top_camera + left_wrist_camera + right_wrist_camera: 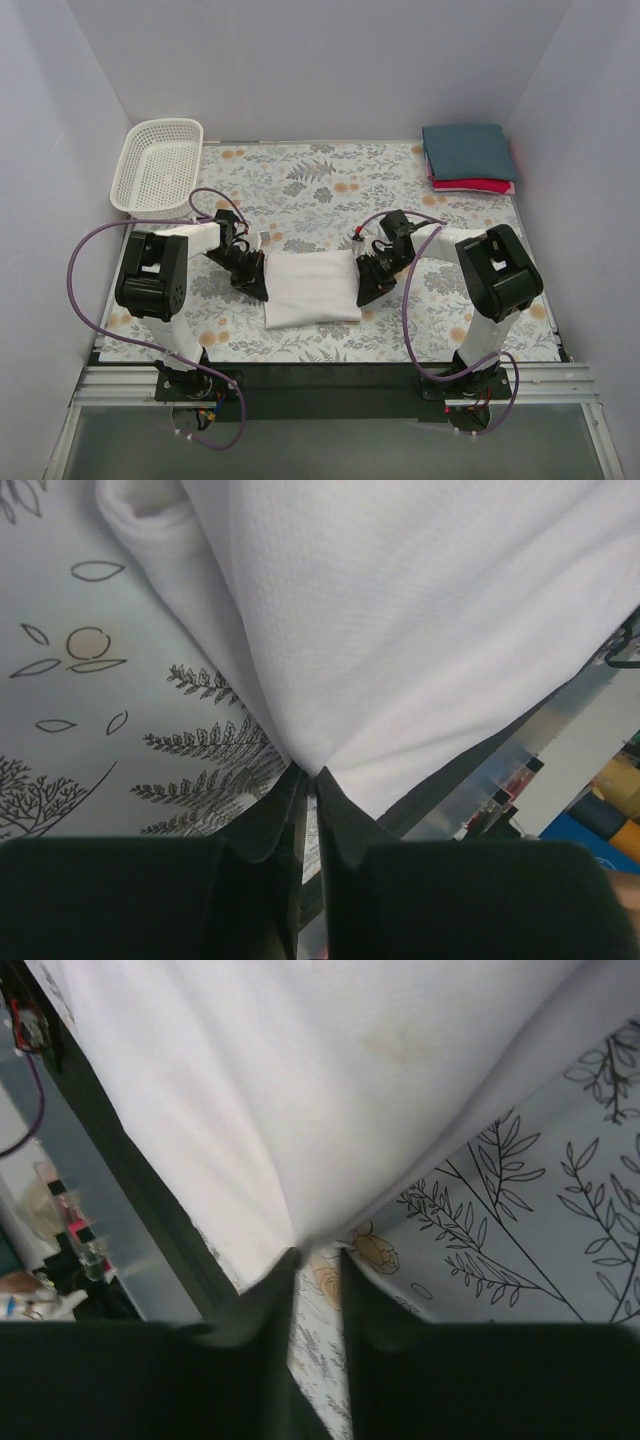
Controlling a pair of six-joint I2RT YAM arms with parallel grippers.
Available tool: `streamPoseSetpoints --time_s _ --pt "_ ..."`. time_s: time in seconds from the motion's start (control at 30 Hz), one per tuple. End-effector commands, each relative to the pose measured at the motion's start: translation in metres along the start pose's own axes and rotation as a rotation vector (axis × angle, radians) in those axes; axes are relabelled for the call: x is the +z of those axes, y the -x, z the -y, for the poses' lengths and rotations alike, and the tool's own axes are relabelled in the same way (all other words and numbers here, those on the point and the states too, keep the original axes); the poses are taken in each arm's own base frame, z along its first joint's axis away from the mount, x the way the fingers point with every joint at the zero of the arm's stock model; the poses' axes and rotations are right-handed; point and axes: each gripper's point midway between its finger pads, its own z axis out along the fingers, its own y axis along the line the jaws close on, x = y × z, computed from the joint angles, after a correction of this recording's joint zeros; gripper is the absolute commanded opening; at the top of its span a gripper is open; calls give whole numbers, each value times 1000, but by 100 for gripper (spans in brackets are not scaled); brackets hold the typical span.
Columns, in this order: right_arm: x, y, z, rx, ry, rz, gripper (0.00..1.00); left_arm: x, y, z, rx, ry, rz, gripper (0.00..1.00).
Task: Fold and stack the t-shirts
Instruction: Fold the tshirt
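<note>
The plain white soft-cloth t-shirt [312, 288], folded to a flat rectangle, lies between both grippers on the floral-patterned worktop cloth [330, 185]. The left gripper [308, 772] is clenched on one edge, the fabric puckering at its tips. The right gripper [318, 1252] shows a narrow gap at the opposite edge, and I cannot tell whether it holds cloth. If only one side grips, a lift would likely skew and unfold the shirt short of the folded teal and red t-shirts [468, 155] far beyond the right gripper.

A robotics lab cell: white wall panels [300, 60] rise beyond the left gripper [262, 290] and right gripper [363, 292], an aluminium mounting rail [330, 383] in front of them and purple cables [70, 280] along the arms.
</note>
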Motion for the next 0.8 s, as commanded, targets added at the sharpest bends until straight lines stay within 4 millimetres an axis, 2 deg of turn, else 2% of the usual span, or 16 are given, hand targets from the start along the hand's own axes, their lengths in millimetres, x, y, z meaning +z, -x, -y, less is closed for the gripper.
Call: streamPoseSetpoints --time_s 0.0,0.07,0.13,0.27,0.3,0.4,0.47,0.5,0.57,0.6,0.67,0.7,0.77 --pt "-10 10 -5 -70 -32 28 51 -15 12 9 53 -10 47 9" --pt "-20 23 -14 -116 -29 47 75 -27 16 25 80 -42 87 21" --pt "-30 31 -26 -160 -21 65 76 -38 22 33 111 -36 127 27" --pt "-51 54 -50 -255 -7 143 74 -60 35 53 181 -52 231 30" --pt "-55 62 -58 -260 8 167 73 -63 37 64 170 -100 246 30" --pt "-52 77 -71 -263 98 199 71 -64 48 81 176 -195 295 31" --pt "-46 87 -72 -240 134 206 67 -52 53 82 122 -250 288 31" --pt "-34 86 -65 -199 168 174 66 -45 54 81 90 -269 268 31" --pt "-25 91 -58 -179 189 157 65 -30 57 73 41 -283 238 30" --pt "-14 88 -46 -140 192 125 64 -26 59 70 30 -282 234 30" --pt "-6 89 -39 -118 203 107 66 -16 64 61 3 -278 224 30" --pt "1 88 -28 -96 184 96 66 -13 67 58 -2 -275 222 29" --pt "3 97 -17 -94 161 106 66 -1 73 45 -24 -245 213 29"
